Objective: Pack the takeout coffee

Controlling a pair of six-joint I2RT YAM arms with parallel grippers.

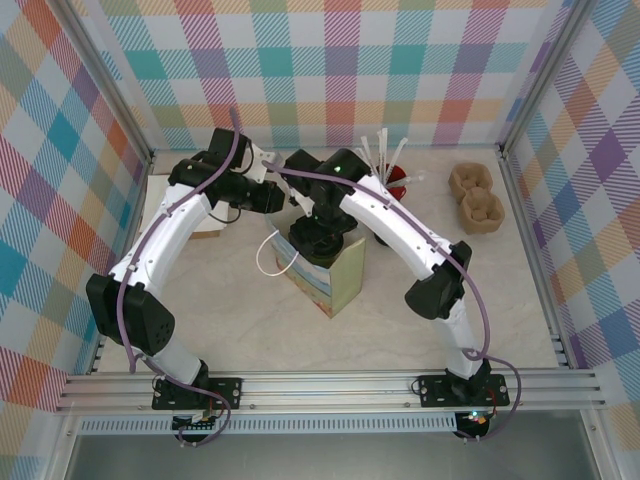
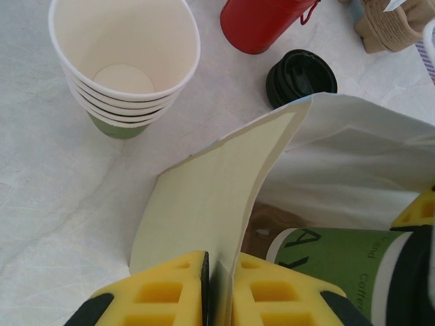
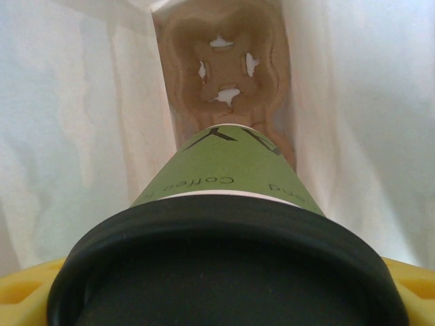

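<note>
My left pincer (image 2: pixel 212 285) is pinched together on the edge of the white paper bag (image 2: pixel 217 197). My right pincer (image 3: pixel 217 288) is clamped on the takeout coffee (image 3: pixel 224 183) at its lidded end. The cup sits inside the bag, above the brown cardboard carrier (image 3: pixel 221 41) at the bottom. Farther off on the worktop (image 2: pixel 41 190) stand a stack of lidless cups (image 2: pixel 122 75), a loose black lid (image 2: pixel 301 76) and a red mug (image 2: pixel 262 24).

- Takeout coffee (image 3: pixel 224 180): olive-green paper cup with a pale band, black lid (image 3: pixel 217 272) fitted on.
- Inside the white paper bag (image 3: pixel 75 136), its base towards the brown carrier (image 3: pixel 224 41).
</note>
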